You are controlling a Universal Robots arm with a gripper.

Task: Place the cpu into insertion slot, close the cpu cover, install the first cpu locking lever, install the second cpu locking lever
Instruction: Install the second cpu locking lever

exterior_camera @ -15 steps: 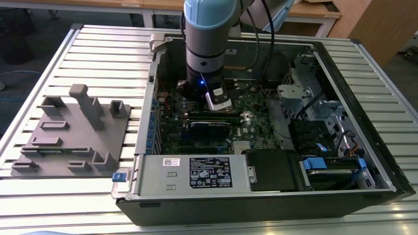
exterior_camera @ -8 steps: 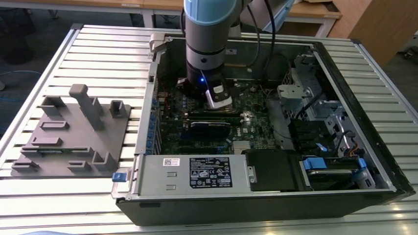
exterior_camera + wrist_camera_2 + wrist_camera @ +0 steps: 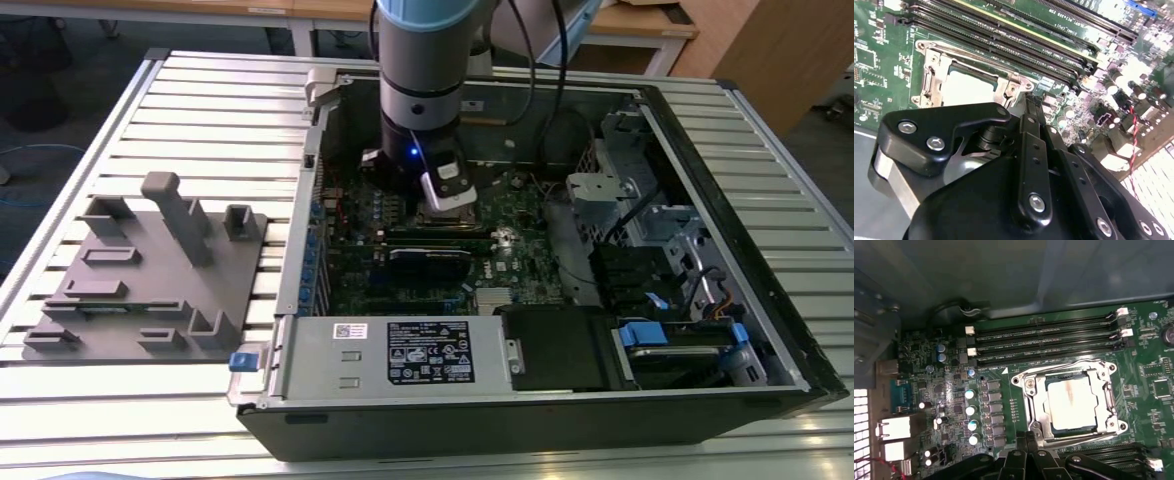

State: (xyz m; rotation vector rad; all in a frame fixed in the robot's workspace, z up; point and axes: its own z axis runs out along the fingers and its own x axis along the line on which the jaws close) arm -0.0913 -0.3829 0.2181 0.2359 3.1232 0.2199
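Already the cpu (image 3: 1072,402) is seen seated in the insertion slot (image 3: 1110,401), its pale metal top framed by the cpu cover (image 3: 1032,399), which lies flat around it. Just ahead of the hand (image 3: 1027,438), close to its fingertips, the socket is found in both wrist views. Pressed together at their tips, the fingers (image 3: 1030,116) are clenched with nothing between them, right at the cover's near edge

I saw the cpu (image 3: 1071,402) lying in the insertion slot (image 3: 1035,401), the cpu cover (image 3: 1103,375) framing it. Memory slots (image 3: 1046,342) ran alongside. The gripper (image 3: 1026,442) hung just beside the socket's edge, inside the computer case (image 3: 747,250).
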